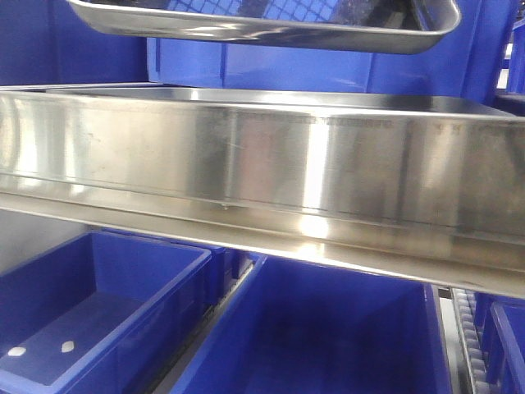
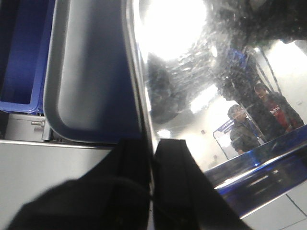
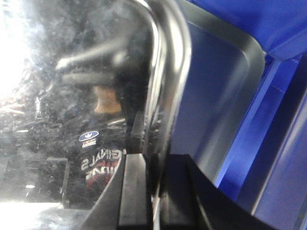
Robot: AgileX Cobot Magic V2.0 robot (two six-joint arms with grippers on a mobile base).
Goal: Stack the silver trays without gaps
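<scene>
One silver tray [image 1: 262, 29] hangs tilted at the top of the front view, above a second, deeper silver tray [image 1: 262, 164] that rests on the steel shelf rail [image 1: 344, 254]. No gripper appears in that view. In the left wrist view my left gripper [image 2: 152, 151] is shut on the upper tray's thin wall [image 2: 139, 86], and its mirror-like inside [image 2: 182, 72] lies to the right. My right gripper [image 3: 156, 165] is shut on the opposite wall [image 3: 160, 72] of the same tray. Past each wall a rounded corner of the lower tray [image 2: 86, 91] [image 3: 216, 91] shows.
Deep blue bins [image 1: 107, 312] [image 1: 328, 336] stand under the rail; the left one holds two small white bits [image 1: 41, 349]. More blue bins rise behind the trays [image 1: 287, 70]. A blue bin [image 2: 24, 57] sits left of the trays in the left wrist view.
</scene>
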